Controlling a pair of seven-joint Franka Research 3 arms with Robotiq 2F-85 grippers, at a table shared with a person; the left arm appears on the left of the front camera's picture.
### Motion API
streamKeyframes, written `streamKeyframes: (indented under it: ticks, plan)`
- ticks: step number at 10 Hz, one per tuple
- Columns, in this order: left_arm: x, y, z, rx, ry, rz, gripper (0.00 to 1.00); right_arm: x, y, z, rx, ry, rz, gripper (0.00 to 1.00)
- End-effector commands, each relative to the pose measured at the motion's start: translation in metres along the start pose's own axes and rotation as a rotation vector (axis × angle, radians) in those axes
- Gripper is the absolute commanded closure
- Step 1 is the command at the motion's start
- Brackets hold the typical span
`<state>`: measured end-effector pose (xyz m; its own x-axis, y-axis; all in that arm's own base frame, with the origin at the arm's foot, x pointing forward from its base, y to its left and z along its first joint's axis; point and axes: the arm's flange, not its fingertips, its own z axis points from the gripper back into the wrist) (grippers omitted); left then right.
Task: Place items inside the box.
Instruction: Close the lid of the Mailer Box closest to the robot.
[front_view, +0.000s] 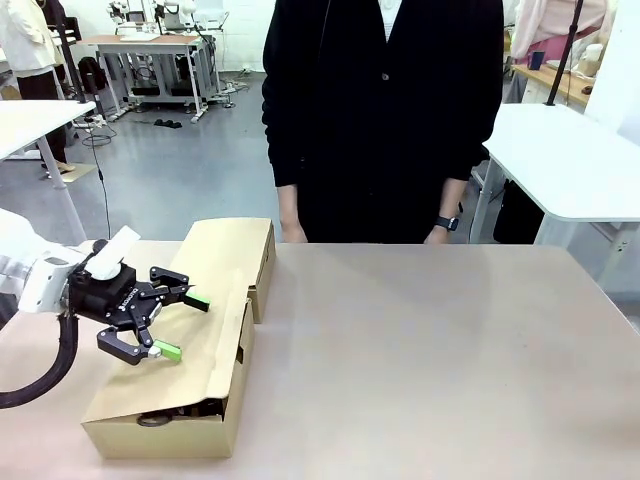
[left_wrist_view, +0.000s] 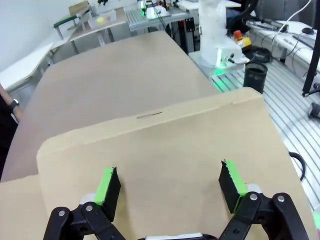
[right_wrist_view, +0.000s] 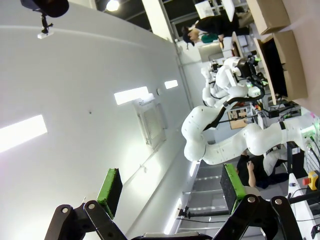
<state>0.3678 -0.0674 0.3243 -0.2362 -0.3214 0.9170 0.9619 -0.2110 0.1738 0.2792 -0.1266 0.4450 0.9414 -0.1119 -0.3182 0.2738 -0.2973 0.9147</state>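
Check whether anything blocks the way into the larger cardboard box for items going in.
Yes: the box has its wide flap lid lowered over the opening, leaving only a narrow gap at the near end. The open left pincer sits right over that lid. The smaller box lies behind, out of the way.

No readable text — boxes, table (all unmarked); only a small logo on the left gripper.

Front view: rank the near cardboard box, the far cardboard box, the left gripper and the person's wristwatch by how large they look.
1. Near cardboard box, though nearness to the camera inflates it.
2. Far cardboard box.
3. Left gripper, jaws open above the near box's flap.
4. Wristwatch, smallest.
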Motion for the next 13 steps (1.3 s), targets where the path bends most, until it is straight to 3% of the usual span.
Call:
streamKeyframes:
  ticks: [1, 7, 9, 13]
  plan:
    - [-0.022, -0.116, -0.036, 0.016, 0.066, -0.05, 0.0, -0.004, 0.006, -0.001, 0.005, 0.004, -0.009, 0.0]
    - [-0.03, -0.117, -0.04, -0.013, 0.152, -0.035, 0.0, -0.004, 0.006, -0.001, 0.005, 0.004, -0.009, 0.0]
    - [-0.021, -0.116, -0.032, -0.026, 0.116, -0.012, 0.0, -0.004, 0.006, -0.001, 0.005, 0.004, -0.009, 0.0]
    - [0.034, -0.095, 0.043, -0.039, -0.084, 0.225, 0.0, -0.004, 0.006, -0.001, 0.005, 0.004, -0.009, 0.0]
